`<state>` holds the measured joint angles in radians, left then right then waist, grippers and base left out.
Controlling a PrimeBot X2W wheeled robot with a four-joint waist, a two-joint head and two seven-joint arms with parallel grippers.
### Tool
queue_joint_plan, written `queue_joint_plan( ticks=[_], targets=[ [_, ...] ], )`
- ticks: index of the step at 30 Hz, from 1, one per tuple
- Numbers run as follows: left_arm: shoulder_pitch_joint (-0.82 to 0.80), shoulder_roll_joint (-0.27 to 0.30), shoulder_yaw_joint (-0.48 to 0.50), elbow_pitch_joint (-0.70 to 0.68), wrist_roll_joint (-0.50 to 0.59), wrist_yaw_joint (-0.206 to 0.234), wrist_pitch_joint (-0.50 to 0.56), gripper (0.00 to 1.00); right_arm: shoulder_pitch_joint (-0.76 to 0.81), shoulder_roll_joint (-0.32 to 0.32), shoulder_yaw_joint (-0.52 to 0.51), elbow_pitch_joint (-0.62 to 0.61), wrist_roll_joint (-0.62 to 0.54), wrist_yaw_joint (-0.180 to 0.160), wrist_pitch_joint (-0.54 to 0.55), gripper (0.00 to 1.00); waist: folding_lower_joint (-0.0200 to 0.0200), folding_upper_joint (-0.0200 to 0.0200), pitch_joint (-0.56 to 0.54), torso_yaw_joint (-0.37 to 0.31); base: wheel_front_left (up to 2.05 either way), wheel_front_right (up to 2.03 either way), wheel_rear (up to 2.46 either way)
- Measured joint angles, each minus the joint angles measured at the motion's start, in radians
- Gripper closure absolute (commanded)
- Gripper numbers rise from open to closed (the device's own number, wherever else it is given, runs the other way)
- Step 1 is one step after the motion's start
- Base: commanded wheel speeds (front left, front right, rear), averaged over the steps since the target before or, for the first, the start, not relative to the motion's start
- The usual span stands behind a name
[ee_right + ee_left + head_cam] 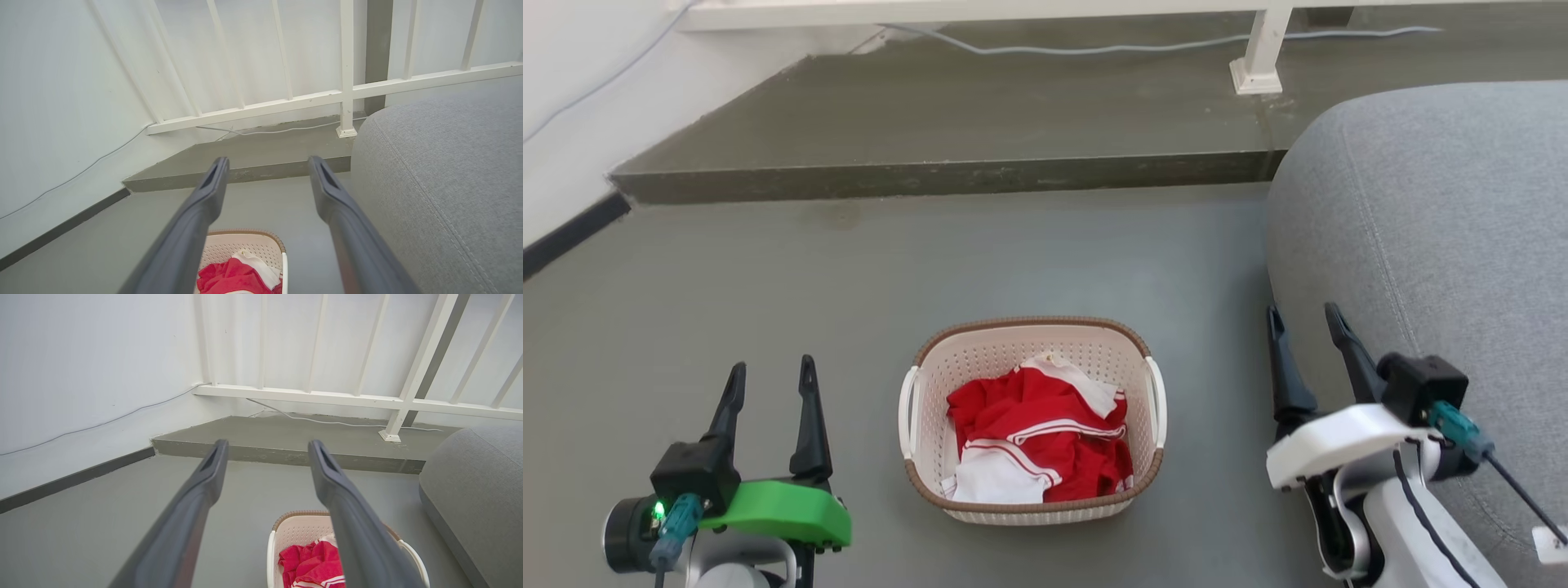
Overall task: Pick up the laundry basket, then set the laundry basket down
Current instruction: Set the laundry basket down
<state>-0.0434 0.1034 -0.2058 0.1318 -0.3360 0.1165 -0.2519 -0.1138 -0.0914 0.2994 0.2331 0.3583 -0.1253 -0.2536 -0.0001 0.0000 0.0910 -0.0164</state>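
In the head view, the laundry basket [980, 353], filled with red-and-white clothes [1045, 433], is seen standing on the grey floor [931, 261] between the left gripper [772, 365] and the right gripper [1303, 310], both held with jaws spread and empty. In the left wrist view, the basket is shown at the bottom edge, partly hidden behind 1 dark finger. In the right wrist view, it is seen at the bottom edge, with a grey sofa [441, 171] at the right.

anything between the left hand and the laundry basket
Nothing: in the head view, bare grey floor is all that separates the left hand from the laundry basket.
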Motion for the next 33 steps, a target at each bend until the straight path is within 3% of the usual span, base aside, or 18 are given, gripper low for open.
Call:
queue_joint_plan(
  ticks=[12, 33],
  targets=[
    [0.072, -0.017, 0.03, -0.058, 0.009, 0.0, 0.0, 0.0, 0.103, 0.024, -0.037, -0.073, -0.026, 0.0, 0.0, 0.0, 0.0, 0.0, -0.021, -0.002, 0.0, 0.0, 0.0],
    [0.112, -0.023, 0.048, -0.094, 0.059, -0.002, 0.0, 0.0, 0.146, 0.033, -0.065, -0.141, -0.062, 0.0, 0.0, 0.0, 0.0, 0.0, -0.021, 0.0, 0.0, 0.0, 0.0]
  ],
)
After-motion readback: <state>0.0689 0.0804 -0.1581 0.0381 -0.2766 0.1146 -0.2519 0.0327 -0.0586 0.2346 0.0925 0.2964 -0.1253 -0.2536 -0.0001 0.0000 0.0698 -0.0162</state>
